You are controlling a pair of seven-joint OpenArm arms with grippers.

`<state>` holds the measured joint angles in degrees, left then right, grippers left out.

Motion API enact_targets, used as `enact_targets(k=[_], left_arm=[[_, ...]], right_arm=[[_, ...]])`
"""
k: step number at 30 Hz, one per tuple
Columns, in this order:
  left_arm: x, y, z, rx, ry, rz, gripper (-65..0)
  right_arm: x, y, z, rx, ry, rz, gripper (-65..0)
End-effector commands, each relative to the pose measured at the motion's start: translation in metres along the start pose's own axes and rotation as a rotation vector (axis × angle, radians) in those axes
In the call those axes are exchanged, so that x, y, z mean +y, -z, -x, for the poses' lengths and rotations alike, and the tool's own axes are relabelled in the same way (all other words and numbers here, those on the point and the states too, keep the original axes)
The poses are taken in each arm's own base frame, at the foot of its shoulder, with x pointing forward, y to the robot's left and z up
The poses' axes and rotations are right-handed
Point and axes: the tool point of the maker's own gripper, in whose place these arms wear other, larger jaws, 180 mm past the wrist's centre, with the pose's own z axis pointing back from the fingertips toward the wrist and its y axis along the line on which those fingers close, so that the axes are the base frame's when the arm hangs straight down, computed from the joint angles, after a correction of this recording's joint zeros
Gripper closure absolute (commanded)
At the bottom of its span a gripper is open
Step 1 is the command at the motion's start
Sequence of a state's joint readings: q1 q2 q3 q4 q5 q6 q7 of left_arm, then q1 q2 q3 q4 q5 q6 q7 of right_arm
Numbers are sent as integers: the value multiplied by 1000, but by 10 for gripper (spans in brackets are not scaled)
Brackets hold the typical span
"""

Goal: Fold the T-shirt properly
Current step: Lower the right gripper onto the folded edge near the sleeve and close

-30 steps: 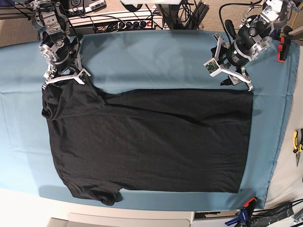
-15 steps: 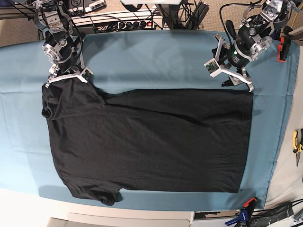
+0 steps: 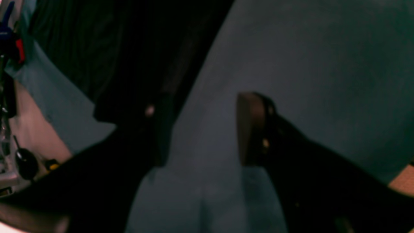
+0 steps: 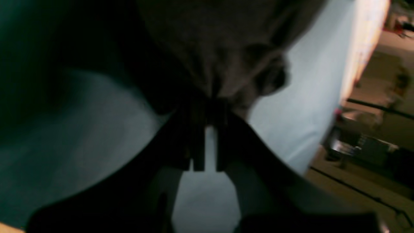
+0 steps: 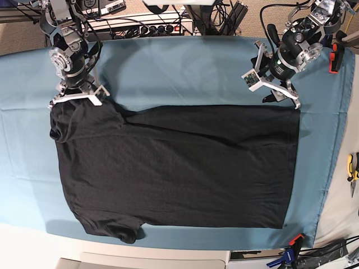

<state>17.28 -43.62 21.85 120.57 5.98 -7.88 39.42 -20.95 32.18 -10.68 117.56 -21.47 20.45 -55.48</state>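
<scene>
t-shirt (image 5: 179, 165) lies flat and black on the teal table cloth (image 5: 185, 70), sleeves toward the left of the base view. at its upper left corner the right gripper (image 4: 207, 129) has its jaws shut on nothing above the fabric. at the upper right corner the left gripper (image 3: 200, 129) hovers with jaws spread, holding nothing.

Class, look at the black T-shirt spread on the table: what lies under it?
The T-shirt lies flat on a teal table cloth, which shows around all its edges. Anything directly beneath the shirt, including its other side, is covered and cannot be seen.
</scene>
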Motion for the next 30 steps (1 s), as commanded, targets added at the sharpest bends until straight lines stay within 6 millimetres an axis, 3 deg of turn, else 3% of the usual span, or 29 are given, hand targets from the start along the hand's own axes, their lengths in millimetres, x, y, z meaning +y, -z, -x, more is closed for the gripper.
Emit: enact_targets(k=[1, 8, 17, 23, 30], left_arm=[[10, -3, -6, -24, 9, -31, -322], [10, -3, -6, -24, 9, -31, -322], [10, -3, -6, -24, 10, -30, -322], [10, -3, -6, -24, 10, -30, -322], [10, -3, -6, -24, 10, -30, -322]], right_arm=[[-16, -4, -5, -22, -4, 60, -42], [-34, -5, -13, -48, -9, 136, -42], [-75, -6, -50, -169, 85, 247, -42], [-79, -8, -70, -221, 160, 248, -42], [-79, -8, -73, -228, 174, 248, -42]])
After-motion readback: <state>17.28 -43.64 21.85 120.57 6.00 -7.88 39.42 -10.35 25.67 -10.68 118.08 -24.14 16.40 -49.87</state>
